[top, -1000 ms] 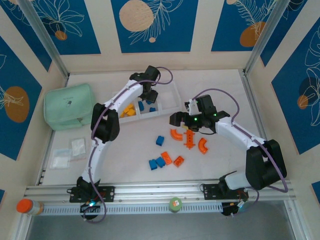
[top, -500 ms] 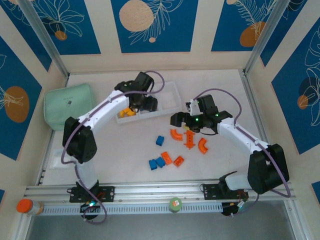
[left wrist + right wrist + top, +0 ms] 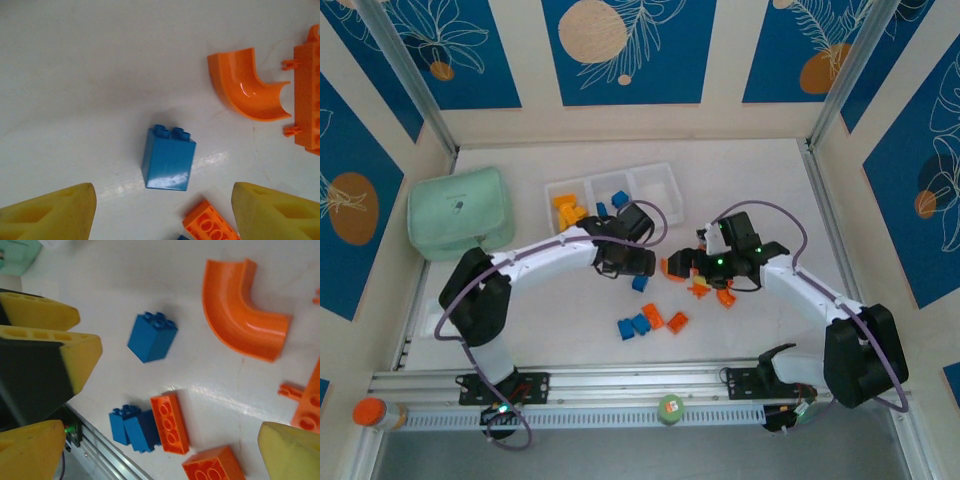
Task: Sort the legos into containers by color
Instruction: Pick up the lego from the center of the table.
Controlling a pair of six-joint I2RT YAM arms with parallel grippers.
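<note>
Tabletop [image 3: 760, 190] scatter, sort part done. One blue brick [image 3: 168, 158] lies on its side in open space near the centre, apart from every other piece. In the left wrist view its long axis runs up and down the frame, with its four studs toward the top edge, away from the camera. Over it hangs the left end effector [image 3: 162, 200], yellow fingers [image 3: 50, 212] spread wide to either side of the brick's flat end. They do not touch it and nothing is held. Overhead, the brick sits just off the tip of that end effector [image 3: 632, 268].

Wide too is the right end effector [image 3: 161, 430], with nothing between its pads [image 3: 292, 450]. Overhead it hovers above the red-orange pieces. A curved arch [image 3: 240, 307] lies flat. A studded bar [image 3: 307, 95] is just beside it, long axis up and down the left wrist frame. Nearer the arm bases, a blue pair [image 3: 635, 325] lies side by side, touching a red-orange brick [image 3: 653, 316]. A second red-orange brick [image 3: 677, 322] is just beside that.

At the far side is the tray [image 3: 665, 190], long axis left to right. It has yellow bricks [image 3: 567, 212] in the left compartment and blue bricks [image 3: 615, 203] in the middle one. A mint-green pouch [image 3: 460, 212] sits at far left.
</note>
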